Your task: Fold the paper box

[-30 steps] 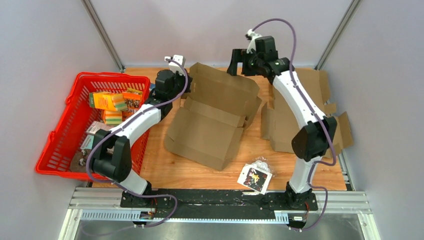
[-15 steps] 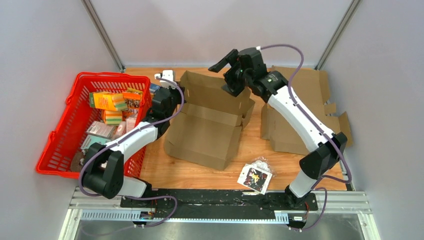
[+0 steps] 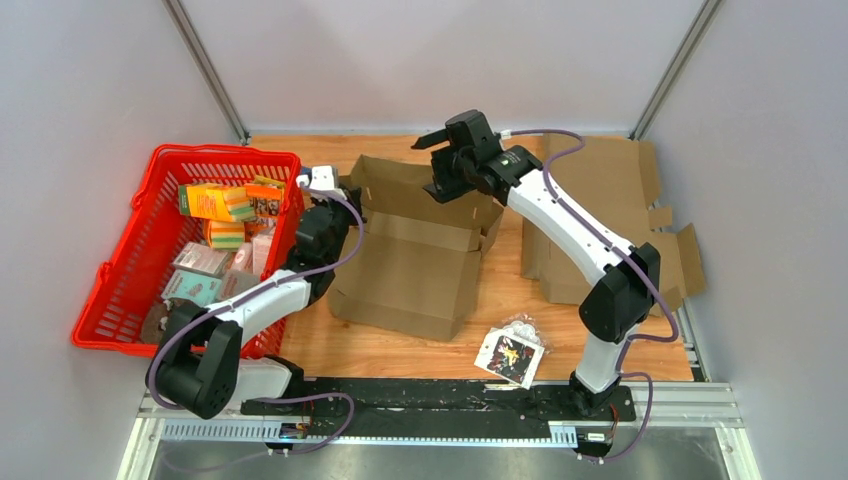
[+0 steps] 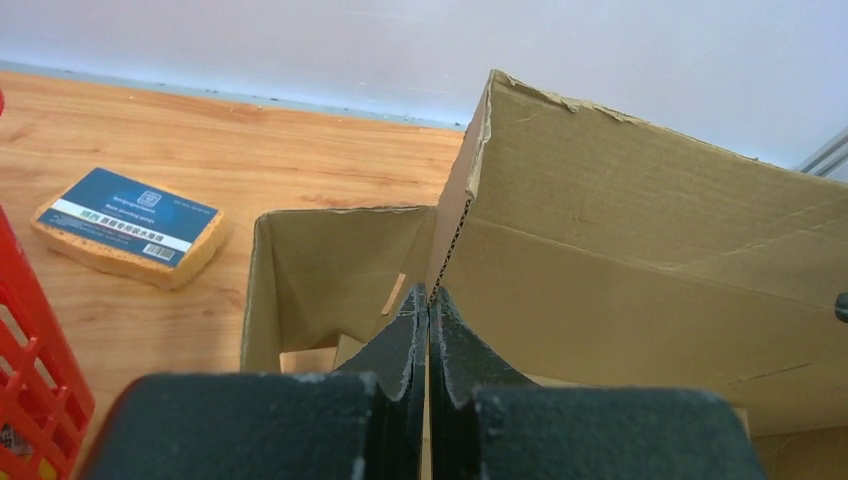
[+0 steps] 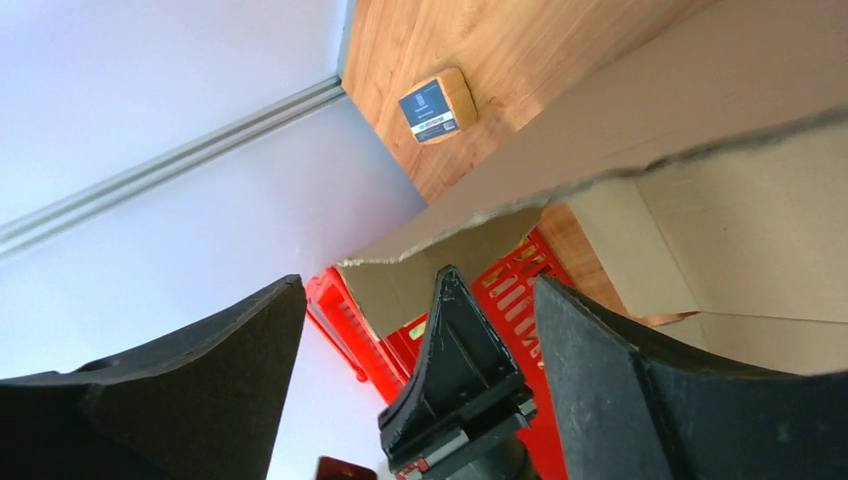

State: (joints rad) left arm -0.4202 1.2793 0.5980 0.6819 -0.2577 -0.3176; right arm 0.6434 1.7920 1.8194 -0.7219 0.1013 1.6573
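The paper box point(image 3: 415, 260) sits open near the middle of the table point(image 3: 330, 345), its back flap raised. It has stayed in about the same place since a second ago, held by the left gripper point(image 4: 428, 297), whose fingers are pinched together on the edge of the box's left wall. The right gripper point(image 3: 440, 165), a second ago high at the back, has moved to the back flap, and its fingers stand apart with the flap's top edge between them. Flat cardboard sheets point(image 3: 610, 180) lie to the right, a plastic packet point(image 3: 512, 352) at the front, and a blue-wrapped sponge point(image 4: 128, 225) beside the basket. From above, the left fingertips are hidden.
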